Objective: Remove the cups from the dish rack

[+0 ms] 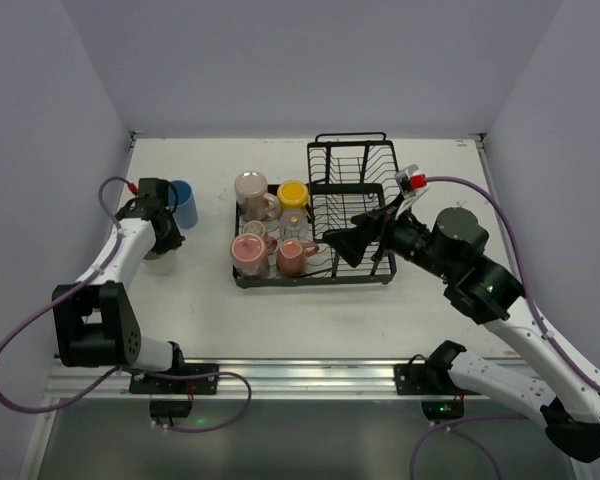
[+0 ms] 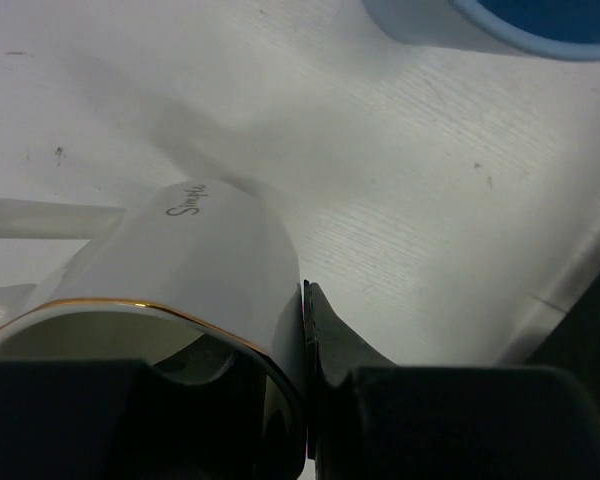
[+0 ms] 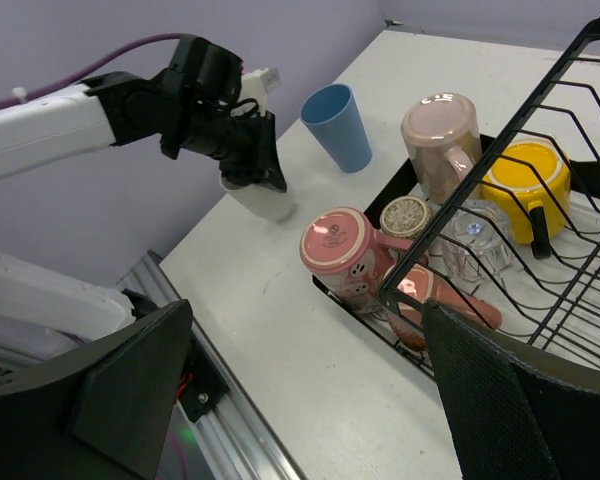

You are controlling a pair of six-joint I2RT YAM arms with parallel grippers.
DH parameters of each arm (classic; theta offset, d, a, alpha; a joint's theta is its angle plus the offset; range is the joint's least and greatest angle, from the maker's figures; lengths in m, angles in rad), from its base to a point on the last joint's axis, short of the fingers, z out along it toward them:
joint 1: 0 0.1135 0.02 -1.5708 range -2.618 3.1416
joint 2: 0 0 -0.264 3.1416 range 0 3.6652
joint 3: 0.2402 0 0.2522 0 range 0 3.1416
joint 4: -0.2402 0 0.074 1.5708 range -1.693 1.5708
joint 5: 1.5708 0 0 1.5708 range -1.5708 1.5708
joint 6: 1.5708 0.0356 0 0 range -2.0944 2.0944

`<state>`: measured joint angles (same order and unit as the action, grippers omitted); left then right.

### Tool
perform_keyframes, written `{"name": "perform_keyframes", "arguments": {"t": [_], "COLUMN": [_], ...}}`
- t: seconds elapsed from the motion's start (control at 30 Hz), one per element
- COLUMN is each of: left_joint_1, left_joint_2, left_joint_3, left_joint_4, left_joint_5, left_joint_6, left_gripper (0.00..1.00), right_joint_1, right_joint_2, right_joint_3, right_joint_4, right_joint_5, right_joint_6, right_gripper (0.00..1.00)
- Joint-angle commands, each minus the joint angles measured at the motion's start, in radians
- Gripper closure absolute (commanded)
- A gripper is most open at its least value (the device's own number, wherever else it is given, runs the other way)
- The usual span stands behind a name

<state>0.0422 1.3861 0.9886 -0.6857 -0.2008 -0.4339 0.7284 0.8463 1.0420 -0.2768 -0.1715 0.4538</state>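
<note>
The black wire dish rack (image 1: 242, 280) holds several cups on its flat tray: an upturned beige mug (image 1: 250, 188), a yellow mug (image 1: 293, 193), a clear glass (image 1: 292, 226), a pink mug (image 1: 248, 250) and a reddish mug (image 1: 295, 258). My left gripper (image 2: 305, 340) is shut on the wall of a white gold-rimmed mug (image 2: 200, 260), one finger inside and one outside, low at the table left of the rack (image 3: 260, 200). A blue tumbler (image 1: 183, 203) stands just beyond it. My right gripper (image 1: 355, 240) is open and empty above the rack's raised basket (image 1: 350, 150).
The raised basket (image 3: 580, 120) has nothing in it that I can see. The table's near edge has an aluminium rail (image 1: 300, 375). Grey walls close in the left, back and right sides.
</note>
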Motion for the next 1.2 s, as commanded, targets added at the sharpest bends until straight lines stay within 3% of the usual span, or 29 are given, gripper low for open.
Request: {"name": "perform_keyframes", "arguments": {"t": [0.0,0.23,0.57,0.77,1.03,1.13,1.17], "left_joint_1": [0.034,0.09,0.125,0.124,0.088,-0.023,-0.074], "left_joint_2": [0.048,0.186,0.22,0.113,-0.157,-0.291,-0.352], "left_joint_3": [0.07,0.136,0.19,0.203,0.183,0.156,0.145], "left_joint_4": [0.106,0.121,0.115,0.097,0.104,0.117,0.123], "left_joint_5": [-0.025,0.015,-0.014,-0.013,0.127,0.202,0.233], "left_joint_6": [0.046,0.064,0.08,0.072,0.038,0.037,0.032], "left_gripper": [1.0,0.99,0.55,0.2,0.14,0.09,0.02], "right_joint_1": [0.009,0.019,0.02,0.023,0.048,0.051,0.051], "right_joint_2": [-0.03,-0.029,0.007,0.016,0.023,0.022,0.02], "right_joint_3": [-0.013,-0.031,-0.023,0.004,0.027,0.03,0.032], "right_joint_4": [0.002,0.019,0.025,0.008,-0.016,-0.028,-0.033], "right_joint_5": [-0.016,-0.023,-0.014,-0.013,0.01,0.029,0.042], "right_joint_6": [-0.03,-0.033,-0.037,-0.038,-0.053,-0.063,-0.064], "right_gripper": [0.01,0.01,0.01,0.01,0.01,0.01,0.01]}}
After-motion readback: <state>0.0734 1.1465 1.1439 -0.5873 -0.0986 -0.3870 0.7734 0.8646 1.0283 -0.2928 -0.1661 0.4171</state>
